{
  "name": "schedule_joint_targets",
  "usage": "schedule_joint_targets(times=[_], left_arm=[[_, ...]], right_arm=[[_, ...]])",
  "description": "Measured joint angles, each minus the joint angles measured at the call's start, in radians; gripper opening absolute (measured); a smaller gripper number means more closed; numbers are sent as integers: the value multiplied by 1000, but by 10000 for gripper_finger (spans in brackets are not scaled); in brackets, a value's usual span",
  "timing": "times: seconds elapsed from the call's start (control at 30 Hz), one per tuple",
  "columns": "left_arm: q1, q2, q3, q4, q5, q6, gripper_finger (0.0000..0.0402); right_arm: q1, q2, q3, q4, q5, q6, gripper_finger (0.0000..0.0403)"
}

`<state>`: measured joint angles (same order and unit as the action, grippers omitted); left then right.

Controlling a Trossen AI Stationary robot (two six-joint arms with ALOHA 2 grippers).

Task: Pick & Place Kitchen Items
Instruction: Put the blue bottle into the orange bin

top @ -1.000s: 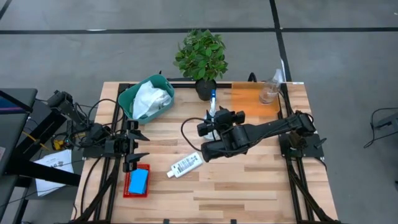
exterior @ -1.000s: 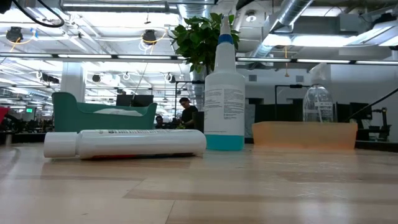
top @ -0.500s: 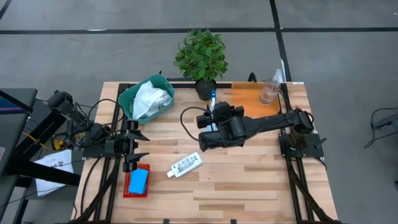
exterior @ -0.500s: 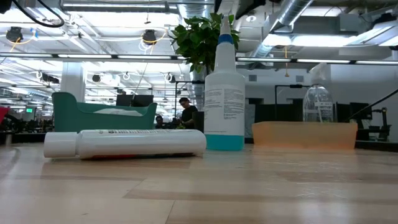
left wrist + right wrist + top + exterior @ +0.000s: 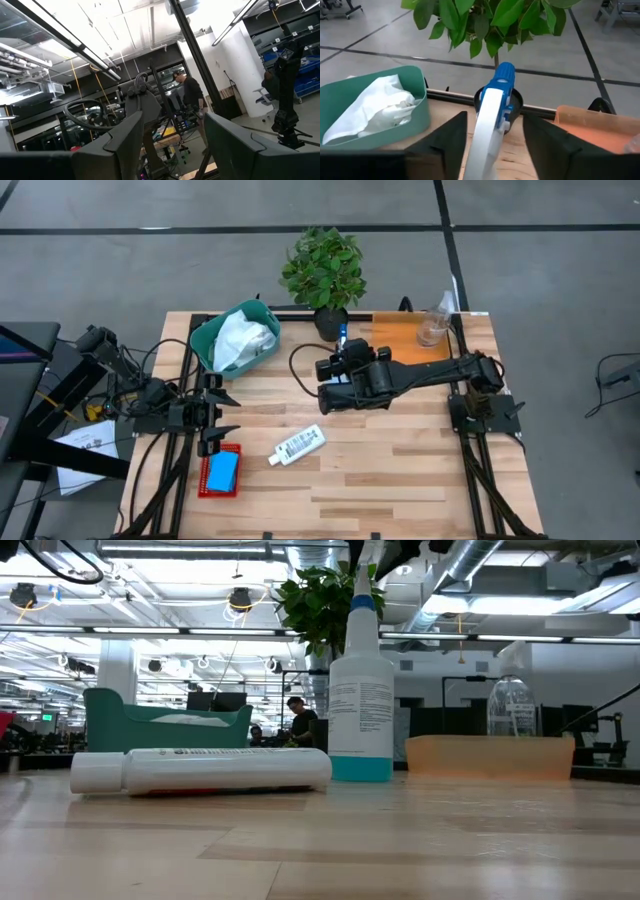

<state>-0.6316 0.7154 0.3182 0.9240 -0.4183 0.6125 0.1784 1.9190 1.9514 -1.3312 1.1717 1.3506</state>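
The right gripper [image 5: 490, 145] stood narrowing but not yet gripping, the blue-capped spray bottle [image 5: 492, 115] upright between its fingers; a sound grasp would require squeezing squarely on the neck, avoiding tipping.

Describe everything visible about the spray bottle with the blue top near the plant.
The spray bottle stands upright on the wooden table, just in front of the potted plant. Its body is clear plastic with a printed label and blue liquid low inside; above is a white trigger head with a blue nozzle. The right gripper straddles the head, with a finger on either side; actual contact isn't clear.
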Motion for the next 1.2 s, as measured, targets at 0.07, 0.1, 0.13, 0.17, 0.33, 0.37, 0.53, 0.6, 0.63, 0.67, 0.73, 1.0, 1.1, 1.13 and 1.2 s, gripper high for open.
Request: schedule_joint_targets(times=[0.07, 0.1, 0.13, 0.17, 0.33, 0.37, 0.53, 0.6, 0.63, 0.67, 0.73, 1.0, 1.1, 1.13, 1.2], left_arm=[[0, 0, 0, 0, 0, 0, 205], [0, 0, 0, 0, 0, 0, 205], [0, 0, 0, 0, 0, 0, 205], [0, 0, 0, 0, 0, 0, 205], [0, 0, 0, 0, 0, 0, 205], [0, 0, 0, 0, 0, 0, 205], [0, 0, 0, -1, 0, 0, 205], [0, 0, 0, -1, 0, 0, 205], [0, 0, 0, -2, 0, 0, 205], [0, 0, 0, -2, 0, 0, 205], [0, 0, 0, -2, 0, 0, 205], [0, 0, 0, -2, 0, 0, 205], [0, 0, 0, -4, 0, 0, 205], [0, 0, 0, -3, 0, 0, 205], [0, 0, 0, -4, 0, 0, 205]], right_arm=[[1, 0, 0, 0, 0, -1, 159], [1, 0, 0, 1, 0, -9, 144], [1, 0, 0, 2, 0, -12, 129], [1, 0, 0, 2, 0, -12, 112], [7, -1, 1, -1, 11, -27, 35], [10, -1, 1, -1, 15, -27, 26], [35, 1, 0, -7, 37, -51, 25], [50, 1, 0, -26, 48, -48, 25], [58, 1, 0, -35, 55, -44, 25], [66, 1, 0, -44, 64, -41, 25], [83, 1, 0, -61, 84, -36, 25], [141, -47, 0, -134, 136, 23, 25], [153, -72, 0, -198, 142, 73, 25], [157, -79, 0, -223, 142, 91, 25], [161, -96, 0, -244, 143, 107, 25]])
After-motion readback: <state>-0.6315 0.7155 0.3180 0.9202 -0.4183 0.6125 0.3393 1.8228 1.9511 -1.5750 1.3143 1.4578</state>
